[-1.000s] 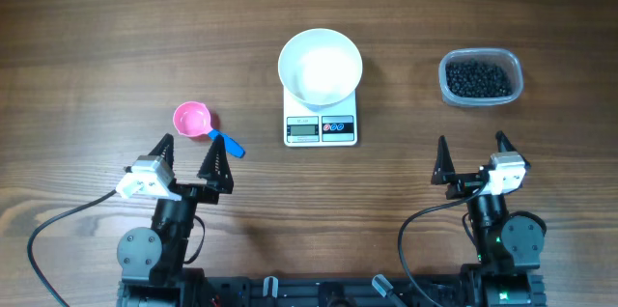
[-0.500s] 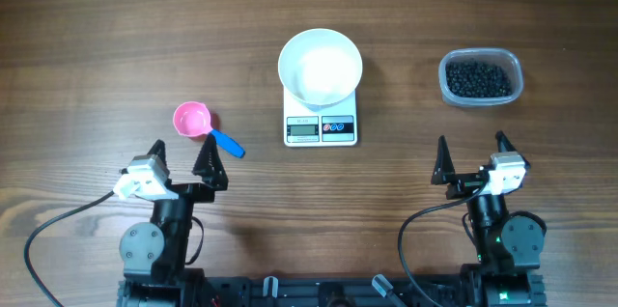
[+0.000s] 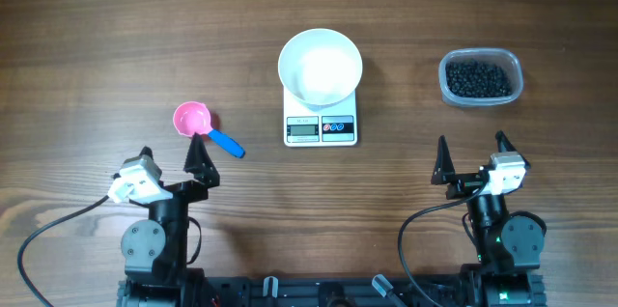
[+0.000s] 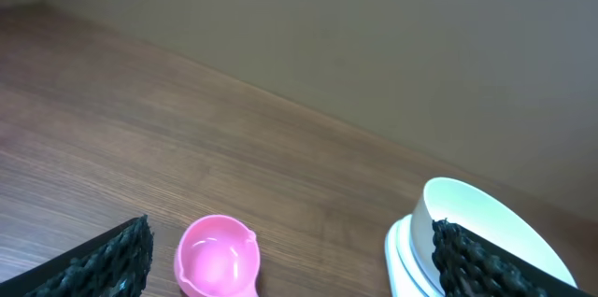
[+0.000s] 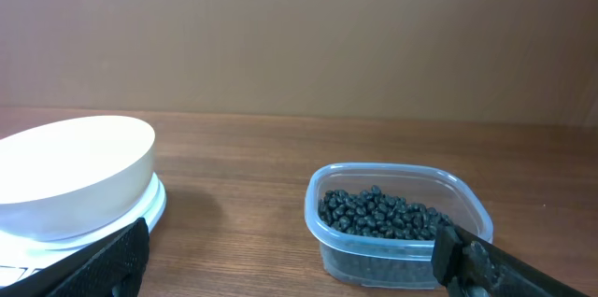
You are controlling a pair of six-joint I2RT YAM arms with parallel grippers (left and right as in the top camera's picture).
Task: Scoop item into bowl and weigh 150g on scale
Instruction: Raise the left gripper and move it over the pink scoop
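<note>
While both arms sit at the near edge of the bench (image 3: 97,17), the left claw (image 3: 172,148) stands spread wide and holds nothing. Its right finger is well above the table, short of the pink scoop (image 3: 191,119), which lies ahead of it. The right claw (image 3: 471,139) is just as wide apart and empty, near the clear tub (image 3: 482,52) that holds the dark beads (image 3: 476,79). The white bowl (image 3: 320,64) rests on the far part of the scale (image 3: 321,128), its rim reaching past the scale's sides, and the display strip shows along the near edge. Bare wood runs between scoop and scale, between scale and tub, and across the far stretch of the bench.
</note>
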